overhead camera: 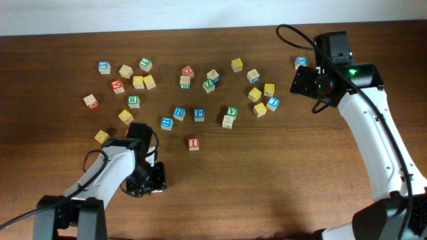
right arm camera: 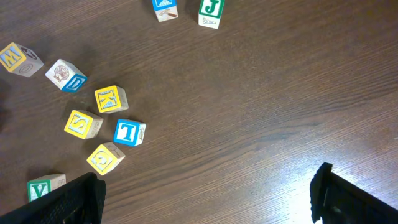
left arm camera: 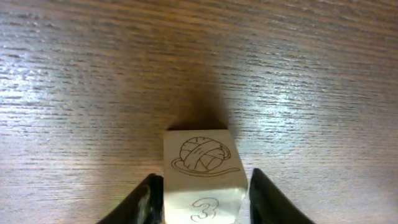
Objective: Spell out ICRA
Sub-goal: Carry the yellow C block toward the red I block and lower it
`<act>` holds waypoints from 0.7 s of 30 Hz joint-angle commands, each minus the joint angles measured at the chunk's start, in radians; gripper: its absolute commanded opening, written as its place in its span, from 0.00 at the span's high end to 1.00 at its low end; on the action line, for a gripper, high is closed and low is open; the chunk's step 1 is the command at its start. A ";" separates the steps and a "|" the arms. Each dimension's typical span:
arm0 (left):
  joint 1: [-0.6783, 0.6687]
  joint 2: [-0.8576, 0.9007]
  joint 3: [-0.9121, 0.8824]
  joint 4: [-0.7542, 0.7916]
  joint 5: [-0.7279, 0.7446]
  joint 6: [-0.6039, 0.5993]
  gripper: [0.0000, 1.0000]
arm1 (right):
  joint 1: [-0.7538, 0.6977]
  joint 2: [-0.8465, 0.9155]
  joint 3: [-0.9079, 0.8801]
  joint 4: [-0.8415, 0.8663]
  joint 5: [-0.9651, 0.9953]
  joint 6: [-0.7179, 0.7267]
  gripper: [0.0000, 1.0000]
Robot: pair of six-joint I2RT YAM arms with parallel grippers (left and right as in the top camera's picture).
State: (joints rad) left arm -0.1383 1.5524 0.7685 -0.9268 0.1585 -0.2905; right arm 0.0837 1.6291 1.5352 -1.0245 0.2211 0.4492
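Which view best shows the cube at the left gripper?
Left wrist: the cube sits close up between the fingers of the left gripper, its yarn-ball drawing and a 3 readable. Overhead, the gripper's body largely hides it. The right wrist view misses it entirely.

Red I cube (overhead camera: pixel 193 143); pale cube (left arm camera: pixel 202 177) w/ yarn-ball sketch; brown table (overhead camera: pixel 267 187).

Overhead: looks straight down on worktop (overhead camera: pixel 267 187). Left wrist: faces down, very close, onto yarn-picture cube (left arm camera: pixel 202 163) inside left tool (left arm camera: pixel 205 202). Right wrist: rides higher, sharing blue T cube (right arm camera: pixel 128 132), left of right tool (right arm camera: pixel 208 202), with overhead.
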 commanded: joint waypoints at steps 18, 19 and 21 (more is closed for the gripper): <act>-0.036 0.077 0.101 -0.053 -0.016 0.061 0.25 | -0.001 0.001 0.013 0.000 0.016 0.005 0.01; -0.052 0.092 0.101 -0.047 -0.011 0.061 0.25 | -0.001 0.001 0.013 0.000 0.016 0.005 0.02; -0.090 0.121 0.101 -0.032 0.000 0.061 0.25 | -0.001 0.001 0.013 0.000 0.016 0.005 0.02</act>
State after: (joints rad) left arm -0.1875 1.6375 0.8806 -0.9722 0.1295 -0.2485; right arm 0.0837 1.6291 1.5352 -1.0241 0.2211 0.4488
